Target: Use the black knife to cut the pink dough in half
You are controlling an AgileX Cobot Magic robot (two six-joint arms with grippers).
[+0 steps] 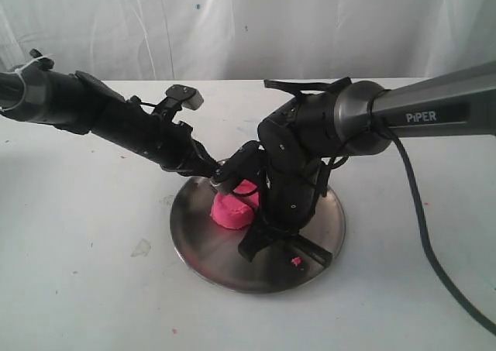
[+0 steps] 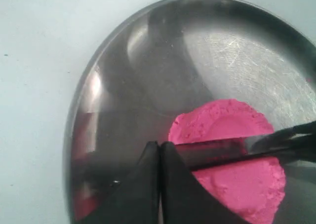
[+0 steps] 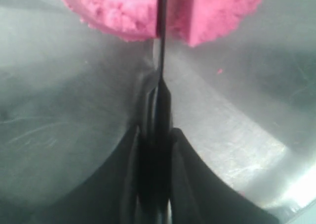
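Cutting is the step in hand: the knife (image 3: 160,41) stands edge-down in the dough (image 1: 232,209), with pink mass on both sides of the blade in each wrist view. The dough sits on the plate (image 1: 203,252), toward the side nearer the left arm, and the plate rests on the white worktop (image 1: 85,273).

The right gripper (image 3: 157,150) has its fingers clamped on the knife handle, which runs out between them toward the dough. The left gripper (image 2: 159,157) has its fingers pressed together; the blade's far end meets them, but whether they pinch the tip or only rest against it I cannot tell. In the exterior view both arms meet low over the plate, the right one hiding much of the knife.

A tiny pink crumb (image 1: 295,261) lies apart on the plate near the right arm.

The right wrist view shows a clean gap along the blade at the dough's near edge, so the cut looks deep, though I cannot see if it reaches the steel all along. The next move probably calls for a firm press straight down to the plate, then lifting the blade out without dragging either half.
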